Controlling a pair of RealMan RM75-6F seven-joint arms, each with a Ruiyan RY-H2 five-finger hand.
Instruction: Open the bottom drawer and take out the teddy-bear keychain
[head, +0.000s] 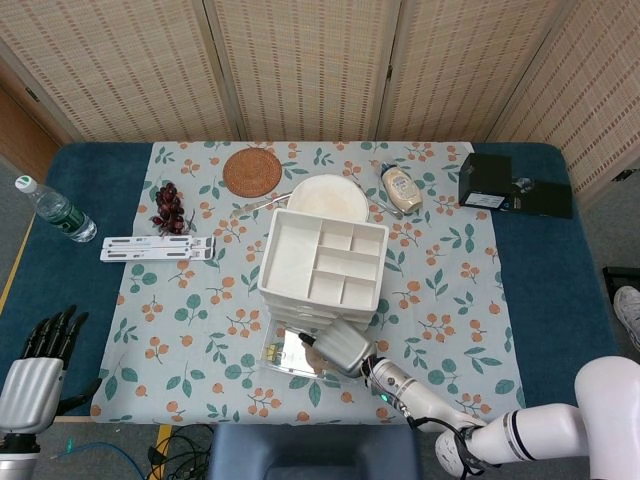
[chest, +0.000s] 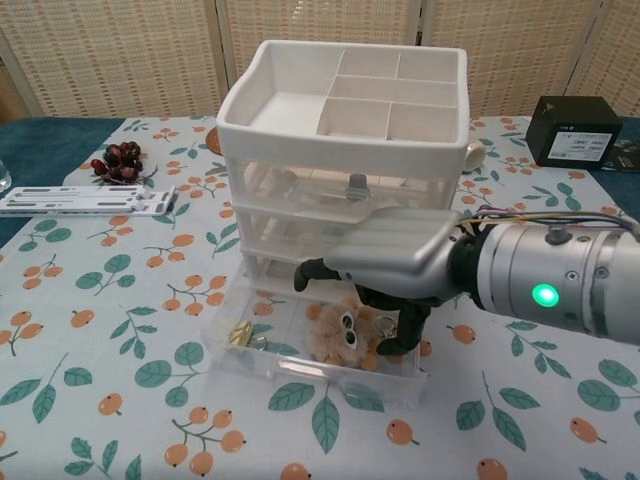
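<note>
Teddy-bear keychain (chest: 343, 332) lies in the pulled-out bottom drawer (chest: 300, 368) of the white drawer unit (chest: 340, 110), right of a small brass item (chest: 241, 334). Right hand (chest: 392, 262) hovers low over it, fingers (chest: 410, 328) curled down touching the bear's right side; whether it has a firm grip cannot be told. Left hand (head: 35, 375) hovers above the near left table edge (head: 60, 300), fingers extended, holding nothing.

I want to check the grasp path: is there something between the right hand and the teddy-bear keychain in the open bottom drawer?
Nothing visible: the right hand hovers directly over the teddy-bear keychain in the open bottom drawer.
</note>
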